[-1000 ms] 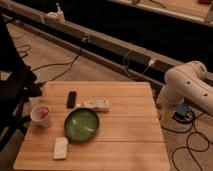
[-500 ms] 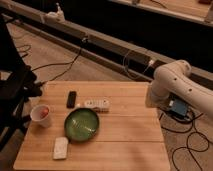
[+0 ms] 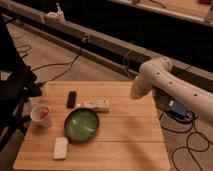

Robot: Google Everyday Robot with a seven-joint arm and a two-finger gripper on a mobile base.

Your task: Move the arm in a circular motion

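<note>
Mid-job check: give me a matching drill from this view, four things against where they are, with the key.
1. green bowl
2. white cup
3. black bar
4. gripper, shut, at the tip of the arm

A. near the left edge of the table
B. over the table's back right part
C. just in front of the white strip
D. just left of the white strip

Pairs: 1-C, 2-A, 3-D, 4-B

Looks like a robotics lab or test space to me, not anybody's home. A big white arm (image 3: 172,86) leans in from the right, its pincer (image 3: 136,94) closed up by the worktop's (image 3: 130,137) back right edge. Loose cables (image 3: 59,64) snake all over the floor (image 3: 102,70), a small blue box (image 3: 178,109) sits wired up down there, and a long rail (image 3: 100,42) runs along the back.
</note>
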